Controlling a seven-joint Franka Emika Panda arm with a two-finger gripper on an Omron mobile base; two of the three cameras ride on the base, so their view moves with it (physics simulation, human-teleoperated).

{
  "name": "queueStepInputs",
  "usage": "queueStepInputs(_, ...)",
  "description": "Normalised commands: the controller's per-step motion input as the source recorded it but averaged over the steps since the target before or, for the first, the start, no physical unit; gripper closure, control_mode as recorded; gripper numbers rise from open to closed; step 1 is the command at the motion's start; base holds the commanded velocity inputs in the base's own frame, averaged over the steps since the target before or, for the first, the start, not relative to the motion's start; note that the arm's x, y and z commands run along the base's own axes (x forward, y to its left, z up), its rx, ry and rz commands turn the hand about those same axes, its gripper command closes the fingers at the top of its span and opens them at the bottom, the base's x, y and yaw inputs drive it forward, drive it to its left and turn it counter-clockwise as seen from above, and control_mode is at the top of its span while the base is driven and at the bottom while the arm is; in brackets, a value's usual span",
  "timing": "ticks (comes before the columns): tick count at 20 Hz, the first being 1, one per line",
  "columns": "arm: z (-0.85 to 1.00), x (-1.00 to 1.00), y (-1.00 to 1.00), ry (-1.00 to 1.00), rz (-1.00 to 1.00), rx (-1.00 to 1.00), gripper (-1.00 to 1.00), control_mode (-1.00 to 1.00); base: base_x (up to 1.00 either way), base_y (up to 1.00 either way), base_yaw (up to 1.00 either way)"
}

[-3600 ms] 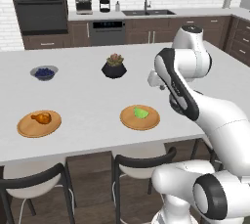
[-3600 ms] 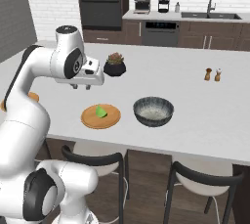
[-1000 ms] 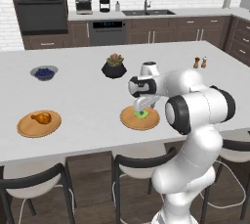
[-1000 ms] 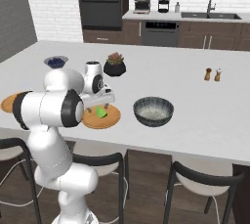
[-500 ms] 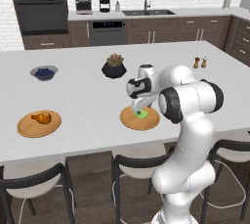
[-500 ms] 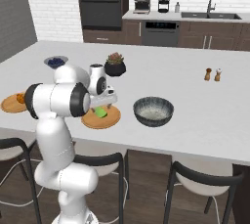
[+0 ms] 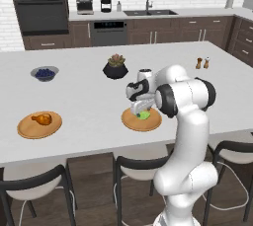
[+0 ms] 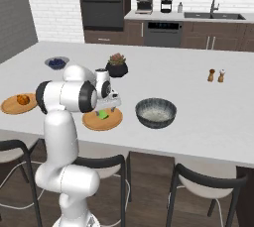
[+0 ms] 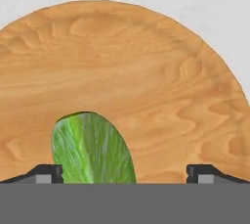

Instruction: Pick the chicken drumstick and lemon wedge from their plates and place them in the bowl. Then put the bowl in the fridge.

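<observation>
end effector [image 9: 125, 171] spread wide, seemingly just above lemon wedge [image 9: 93, 148] on plate [image 9: 146, 86].

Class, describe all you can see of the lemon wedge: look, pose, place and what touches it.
The lemon wedge is small, green with pale streaks, rounded at its top edge in the hand view. It lies on a round orange-tan wooden plate on the white counter. The gripper is low over it, fingertips either side, the left one close beside it; contact cannot be told.
</observation>
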Motion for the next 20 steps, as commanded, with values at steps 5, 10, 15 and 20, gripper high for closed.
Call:
queueStepInputs(5,-0.4,0.0,0.06,0.02,0.0,0.0,-1.0,-1.0,0.0,0.0,0.0)
queueStepInputs(10,-0.66,0.0,0.05,0.11,0.0,0.0,-1.0,-1.0,0.0,0.0,0.0)
queueStepInputs(15,-0.74,-0.04,0.16,0.2,0.0,0.0,1.0,-1.0,0.0,0.0,0.0)
queueStepInputs(20,-0.42,-0.75,0.39,0.15,0.0,0.01,1.0,-1.0,0.0,0.0,0.0)
